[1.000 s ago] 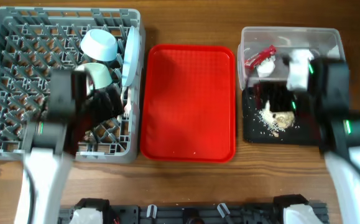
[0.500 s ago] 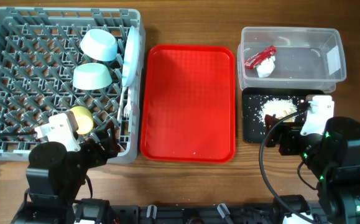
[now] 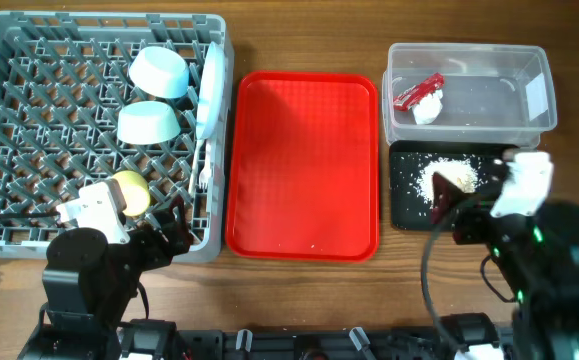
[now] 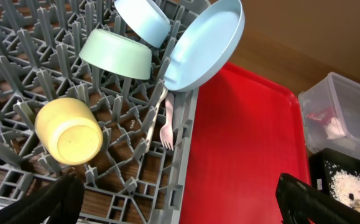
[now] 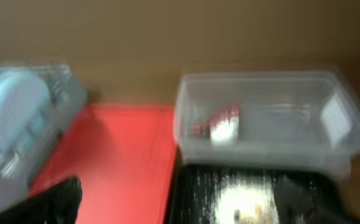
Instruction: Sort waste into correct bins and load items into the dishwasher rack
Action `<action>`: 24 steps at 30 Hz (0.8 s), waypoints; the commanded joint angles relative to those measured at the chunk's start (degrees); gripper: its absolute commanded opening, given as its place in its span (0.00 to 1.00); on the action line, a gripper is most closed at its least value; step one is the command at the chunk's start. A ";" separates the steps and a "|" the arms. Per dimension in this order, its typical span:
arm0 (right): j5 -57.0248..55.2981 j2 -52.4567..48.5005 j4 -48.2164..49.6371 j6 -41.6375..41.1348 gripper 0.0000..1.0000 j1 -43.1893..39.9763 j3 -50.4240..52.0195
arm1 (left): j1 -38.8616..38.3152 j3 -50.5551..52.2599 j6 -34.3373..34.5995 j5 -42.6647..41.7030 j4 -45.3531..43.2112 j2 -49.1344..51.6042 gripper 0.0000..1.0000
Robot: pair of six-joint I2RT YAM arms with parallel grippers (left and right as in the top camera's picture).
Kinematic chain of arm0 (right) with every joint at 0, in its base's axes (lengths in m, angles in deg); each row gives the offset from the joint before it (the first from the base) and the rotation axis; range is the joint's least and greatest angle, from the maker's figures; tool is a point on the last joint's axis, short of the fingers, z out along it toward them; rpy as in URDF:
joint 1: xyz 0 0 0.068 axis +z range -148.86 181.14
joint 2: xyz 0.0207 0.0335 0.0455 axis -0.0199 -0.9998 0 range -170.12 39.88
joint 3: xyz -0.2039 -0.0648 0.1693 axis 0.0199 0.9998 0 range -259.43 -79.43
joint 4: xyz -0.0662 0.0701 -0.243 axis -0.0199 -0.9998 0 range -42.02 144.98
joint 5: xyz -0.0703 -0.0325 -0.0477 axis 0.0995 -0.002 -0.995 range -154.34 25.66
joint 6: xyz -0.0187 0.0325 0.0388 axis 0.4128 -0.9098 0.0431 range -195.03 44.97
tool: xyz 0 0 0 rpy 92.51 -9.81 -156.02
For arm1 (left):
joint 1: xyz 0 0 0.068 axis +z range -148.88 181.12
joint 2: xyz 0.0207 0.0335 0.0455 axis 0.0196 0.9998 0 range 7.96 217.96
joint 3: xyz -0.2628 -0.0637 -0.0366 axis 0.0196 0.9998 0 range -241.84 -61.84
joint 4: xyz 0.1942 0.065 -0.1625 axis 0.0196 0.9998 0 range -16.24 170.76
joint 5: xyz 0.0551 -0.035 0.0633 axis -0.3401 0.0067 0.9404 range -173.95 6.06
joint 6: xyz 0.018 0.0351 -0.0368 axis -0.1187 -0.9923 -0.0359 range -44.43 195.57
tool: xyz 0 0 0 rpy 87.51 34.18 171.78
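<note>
On the wooden table (image 3: 299, 290) sorting looks done; left gripper (image 4: 180, 205) and right gripper (image 5: 183, 205) gape wide, empty; park them clear of the rack (image 3: 29, 120).

Bright, even and diffuse in the overhead view, lit from above. Only faint, soft shadows along the lower rim of the red rectangular plastic serving tray (image 3: 304, 250) on the wooden desk (image 3: 299, 40). Mild sheen on that tray's face, small white glints on the clear rectangular plastic tub (image 3: 539, 95). Sharp across the large square grey plastic pegged rack (image 3: 29, 100); smeared by motion at the right arm (image 3: 559, 250).

Crisp in the left wrist view too, with soft highlights on the pale blue round plate (image 4: 207, 43) and straight lines bowing toward the edges. Left tool (image 4: 180, 202) dark and soft-edged at the bottom corners.

Heavily blurred throughout the right wrist view, dimmer and washed out, with the tub reduced to hazy outlines. Pale streaks on the shallow black rectangular tray (image 5: 198, 186), blurred white grains.
</note>
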 commanded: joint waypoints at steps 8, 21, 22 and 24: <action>-0.57 29.53 31.98 2.91 1.00 0.09 30.97 | -0.26 0.63 0.11 0.79 0.00 -0.22 1.00; -0.26 30.42 42.49 5.22 1.00 -0.20 50.86 | -0.26 0.63 0.11 0.79 0.00 -0.22 1.00; 0.20 30.42 41.53 3.91 1.00 -0.20 50.86 | -0.26 0.63 0.11 0.79 0.00 -0.22 1.00; 0.26 30.42 41.57 3.34 1.00 -0.20 50.88 | -0.26 0.63 0.11 0.79 0.00 -0.22 1.00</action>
